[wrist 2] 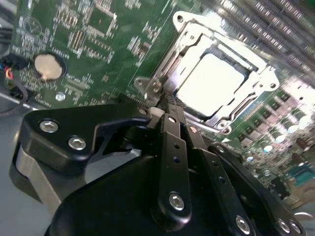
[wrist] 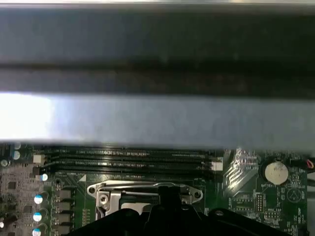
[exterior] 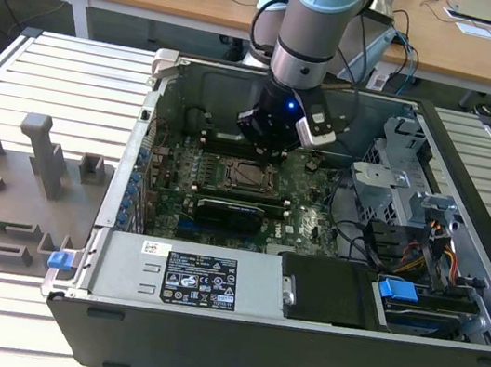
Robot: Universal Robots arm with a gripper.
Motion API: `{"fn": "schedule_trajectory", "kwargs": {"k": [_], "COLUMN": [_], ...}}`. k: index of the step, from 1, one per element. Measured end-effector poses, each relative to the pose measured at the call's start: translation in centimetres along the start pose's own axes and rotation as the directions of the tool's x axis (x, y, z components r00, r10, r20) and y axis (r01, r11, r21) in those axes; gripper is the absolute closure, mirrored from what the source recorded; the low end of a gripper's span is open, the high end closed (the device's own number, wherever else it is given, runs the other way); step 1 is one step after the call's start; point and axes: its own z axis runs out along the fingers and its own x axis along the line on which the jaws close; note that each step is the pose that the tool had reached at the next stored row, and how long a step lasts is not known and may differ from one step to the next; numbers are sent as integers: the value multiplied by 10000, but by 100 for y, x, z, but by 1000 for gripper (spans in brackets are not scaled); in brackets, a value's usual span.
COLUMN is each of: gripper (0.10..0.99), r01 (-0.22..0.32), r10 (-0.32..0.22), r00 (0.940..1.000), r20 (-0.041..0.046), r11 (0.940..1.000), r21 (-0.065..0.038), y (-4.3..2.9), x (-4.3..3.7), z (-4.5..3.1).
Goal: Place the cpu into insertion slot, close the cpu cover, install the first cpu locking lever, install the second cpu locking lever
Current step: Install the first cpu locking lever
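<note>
Exterior view: gripper (exterior: 270, 140) hangs low inside the open PC case (exterior: 293, 352), just above the far edge of the insertion slot (exterior: 249, 176) on the green motherboard (exterior: 310, 218); probably positioned there to work the socket hardware, not to fetch anything. White sticker on the power supply (exterior: 199, 281) carries print, too small to read. Second wrist view: the cpu (wrist 2: 212, 81) sits flat in the slot, pale top glaring, w/ the cpu cover (wrist 2: 189, 42) lying down around it, so placing looks done & cover seems closed. The black jaws look pressed together, tips right at a small metal tab (wrist 2: 147, 87) at the socket corner, pinching nothing I can make out. First wrist view: socket frame (wrist: 147, 192) beyond the black tool, memory slots (wrist: 128, 160) behind, coin battery (wrist: 276, 172) off to one side; board lettering unreadable
</note>
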Motion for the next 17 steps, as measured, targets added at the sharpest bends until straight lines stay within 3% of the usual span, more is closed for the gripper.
{"fn": "schedule_trajectory", "kwargs": {"k": [6,9,17], "gripper": [980,980,980], "r01": [0,-2,0], "r10": [0,2,0], "r00": [10000,10000,10000], "r20": [0,-1,0], "r11": [10000,10000,10000], "r21": [0,3,1], "y": [-170,-176,-170], "x": [4,5,7], "z": [-9,-16,-128]}}
